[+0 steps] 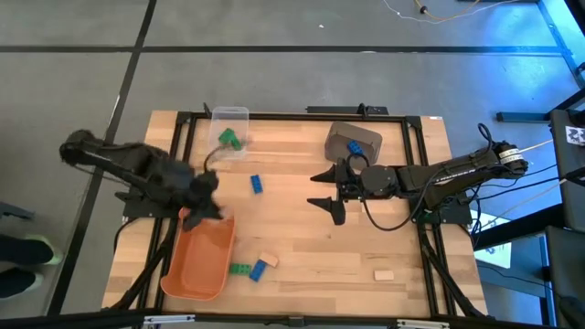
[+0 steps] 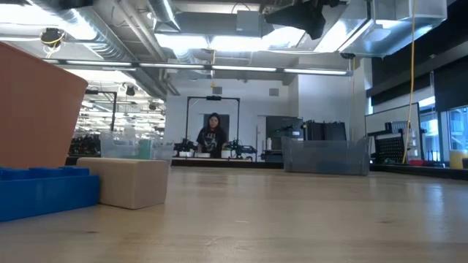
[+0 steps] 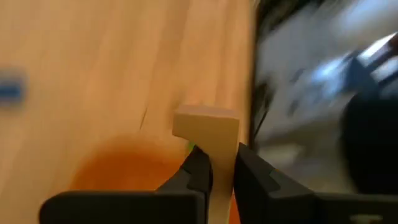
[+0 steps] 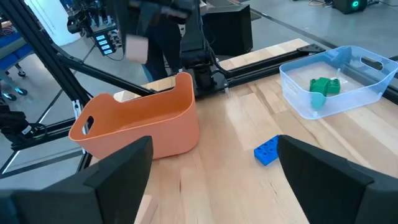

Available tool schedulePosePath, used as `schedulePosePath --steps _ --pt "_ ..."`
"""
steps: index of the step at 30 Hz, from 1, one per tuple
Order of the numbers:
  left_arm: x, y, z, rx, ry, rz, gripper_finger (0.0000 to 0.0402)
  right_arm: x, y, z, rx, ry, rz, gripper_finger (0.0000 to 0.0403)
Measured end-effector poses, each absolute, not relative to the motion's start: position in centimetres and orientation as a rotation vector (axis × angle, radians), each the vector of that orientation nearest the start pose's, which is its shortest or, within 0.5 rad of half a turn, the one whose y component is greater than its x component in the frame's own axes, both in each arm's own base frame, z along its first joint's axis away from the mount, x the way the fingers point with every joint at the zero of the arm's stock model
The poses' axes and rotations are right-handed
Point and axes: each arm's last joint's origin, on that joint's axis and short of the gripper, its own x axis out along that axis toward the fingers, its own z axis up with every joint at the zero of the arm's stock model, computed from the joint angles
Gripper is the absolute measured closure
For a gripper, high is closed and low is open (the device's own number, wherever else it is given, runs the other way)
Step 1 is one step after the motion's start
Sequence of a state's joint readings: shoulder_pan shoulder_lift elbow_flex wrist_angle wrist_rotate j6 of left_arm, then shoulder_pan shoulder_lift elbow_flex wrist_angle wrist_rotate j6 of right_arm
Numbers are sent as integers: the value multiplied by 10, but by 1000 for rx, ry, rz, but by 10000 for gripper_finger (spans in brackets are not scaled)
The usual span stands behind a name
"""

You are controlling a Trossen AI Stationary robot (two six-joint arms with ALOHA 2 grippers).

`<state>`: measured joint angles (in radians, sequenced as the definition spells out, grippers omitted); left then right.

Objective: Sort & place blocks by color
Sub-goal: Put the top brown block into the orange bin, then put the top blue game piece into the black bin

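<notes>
Now my left claw (image 3: 217, 171) pinches a tan wood block (image 3: 208, 127) by its flat sides; it looks light and hard, while my right claw (image 1: 331, 194) waits wide open.

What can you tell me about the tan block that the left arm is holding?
The tan block is a small brick of pale, plain wood with flat faces and square edges. It stands upright between the left gripper's two dark fingers, which clamp its lower part, so it hangs in the air. Below it lies the orange tub. In the right wrist view it shows above that tub, blurred.
</notes>
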<state>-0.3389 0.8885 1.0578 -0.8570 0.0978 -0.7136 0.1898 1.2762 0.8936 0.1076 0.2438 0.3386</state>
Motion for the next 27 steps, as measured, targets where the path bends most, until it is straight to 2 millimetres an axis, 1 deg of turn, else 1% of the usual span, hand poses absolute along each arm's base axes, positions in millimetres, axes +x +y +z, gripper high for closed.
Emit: schedulePosePath --steps 2,4,5,8,10,13,15,18,22,27 --pt "144 -71 343 -572 960 -125 370 281 47 294 276 257 -98 59" --pt "140 -84 334 -549 1078 -115 370 281 47 294 275 257 -97 59" --pt "140 -93 326 -531 1124 -121 370 281 47 294 275 259 -98 59" --pt "141 -114 298 -459 1231 -135 370 281 47 293 273 265 -99 59" --pt "143 -125 276 -412 1281 -133 370 281 47 293 271 271 -99 59" --pt "145 -134 242 -369 1364 -87 370 281 47 293 270 272 -100 59" --pt "147 -138 228 -376 1397 -98 367 281 47 292 270 277 -100 59" --pt "148 -140 218 -357 1418 -78 332 281 47 292 270 278 -101 59" --pt "151 -136 217 -348 1400 -40 277 281 47 292 271 278 -101 59" --pt "158 -128 217 -396 1409 -15 216 281 47 292 272 279 -101 59"
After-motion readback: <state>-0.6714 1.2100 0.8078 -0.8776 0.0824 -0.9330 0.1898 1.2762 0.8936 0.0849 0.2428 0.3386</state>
